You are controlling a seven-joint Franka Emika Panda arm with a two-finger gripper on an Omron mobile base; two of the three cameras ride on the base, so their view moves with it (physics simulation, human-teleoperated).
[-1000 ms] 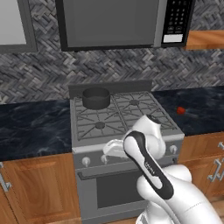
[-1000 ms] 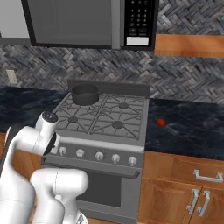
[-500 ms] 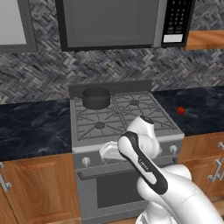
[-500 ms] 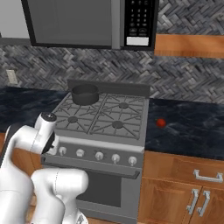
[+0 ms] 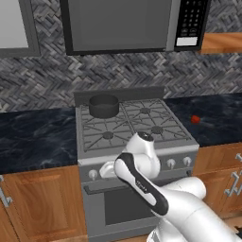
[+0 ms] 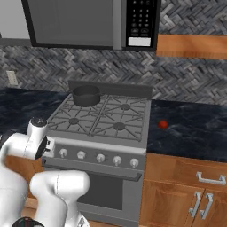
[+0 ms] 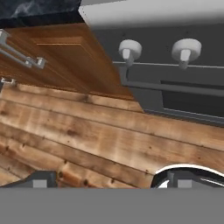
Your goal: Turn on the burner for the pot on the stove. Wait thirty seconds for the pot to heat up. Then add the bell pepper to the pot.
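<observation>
Round dark metal pot [image 5: 103, 105], spoked grates [image 5: 142, 124]

Stove [image 5: 137, 156] grey steel with dark grey grates, pale knobs [image 7: 130, 49]. Pot [image 5: 104, 106] dark grey, on stove's back-left grate. Bell pepper [image 5: 195, 119] bright red, right of stove on black marbled counter [image 5: 35, 137]. Backsplash [image 5: 118, 75] behind stove grey herringbone. Cabinets [image 5: 42, 203] beside stove warm brown wood; floor [image 7: 87, 140] brown planks.

Before us, two stove knobs [image 7: 130, 49] jut from the front panel, oven handle [image 7: 175, 87] just below. Open floor [image 7: 87, 140] underneath; wooden cabinet [image 7: 57, 61] closes off one side.
</observation>
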